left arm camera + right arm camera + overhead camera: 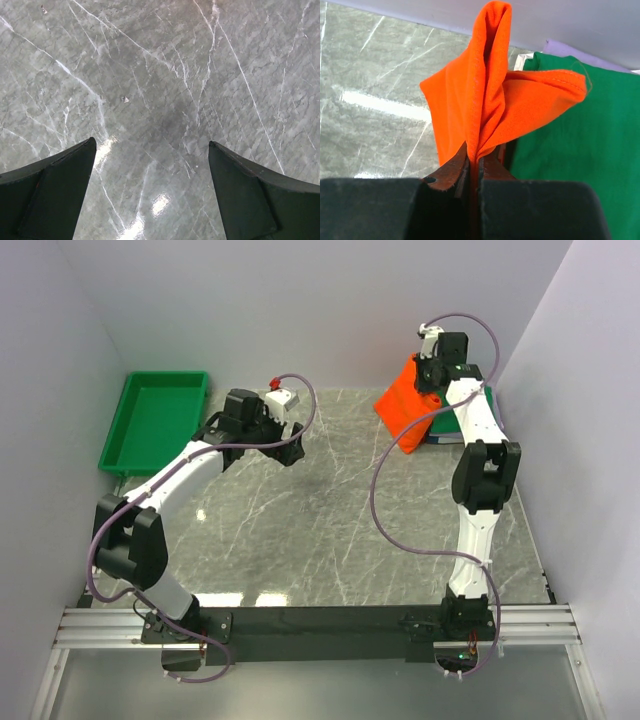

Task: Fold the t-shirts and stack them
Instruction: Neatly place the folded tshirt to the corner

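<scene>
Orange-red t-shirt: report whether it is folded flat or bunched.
Bunched, not folded: the soft orange-red cloth t-shirt rises in loose pleats from the shut right gripper, next to the green cloth shirt.

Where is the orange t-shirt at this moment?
In the top view the orange t-shirt hangs at the far right of the table, pinched in the right gripper, next to the folded green shirt.

Marble table holds green tray left, folded shirts, apparently stacked, right.

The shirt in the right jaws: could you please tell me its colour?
The shirt is plain bright orange-red, clearest in the right wrist view.
</scene>
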Controlling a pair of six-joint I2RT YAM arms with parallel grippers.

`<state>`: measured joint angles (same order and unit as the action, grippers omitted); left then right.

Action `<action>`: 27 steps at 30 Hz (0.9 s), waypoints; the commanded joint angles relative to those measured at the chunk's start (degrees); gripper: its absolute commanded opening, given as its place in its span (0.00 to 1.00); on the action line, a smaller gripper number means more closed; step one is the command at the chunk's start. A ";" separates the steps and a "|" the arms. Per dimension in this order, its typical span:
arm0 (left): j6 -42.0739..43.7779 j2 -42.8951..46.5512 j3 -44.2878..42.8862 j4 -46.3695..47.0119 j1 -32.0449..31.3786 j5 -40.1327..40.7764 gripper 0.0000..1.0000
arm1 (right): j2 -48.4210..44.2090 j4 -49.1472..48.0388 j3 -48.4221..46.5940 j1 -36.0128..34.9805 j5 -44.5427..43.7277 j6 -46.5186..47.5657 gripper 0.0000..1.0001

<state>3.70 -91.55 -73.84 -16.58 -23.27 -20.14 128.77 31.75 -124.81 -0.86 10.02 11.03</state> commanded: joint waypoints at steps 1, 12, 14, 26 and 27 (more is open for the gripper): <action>-0.72 -0.21 -1.30 2.43 0.15 -1.48 0.99 | -6.60 -0.90 -4.29 0.60 0.96 1.81 0.00; -0.63 -0.03 -1.21 2.69 0.15 -2.09 0.99 | -7.66 1.03 -11.15 0.60 2.63 1.19 0.00; -0.54 -0.03 -1.21 2.69 0.15 -2.27 0.99 | -7.83 1.04 -12.03 0.60 2.81 0.84 0.00; -0.01 -1.09 -2.27 2.52 0.15 -2.89 0.99 | -8.27 1.83 -13.44 3.59 2.55 0.75 0.00; -0.10 -1.35 -2.27 2.60 0.15 -3.06 0.99 | -8.36 1.83 -12.83 3.85 2.46 1.01 0.00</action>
<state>3.64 -92.20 -73.89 -15.75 -23.27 -21.69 124.62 35.55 -134.78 1.61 12.69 11.64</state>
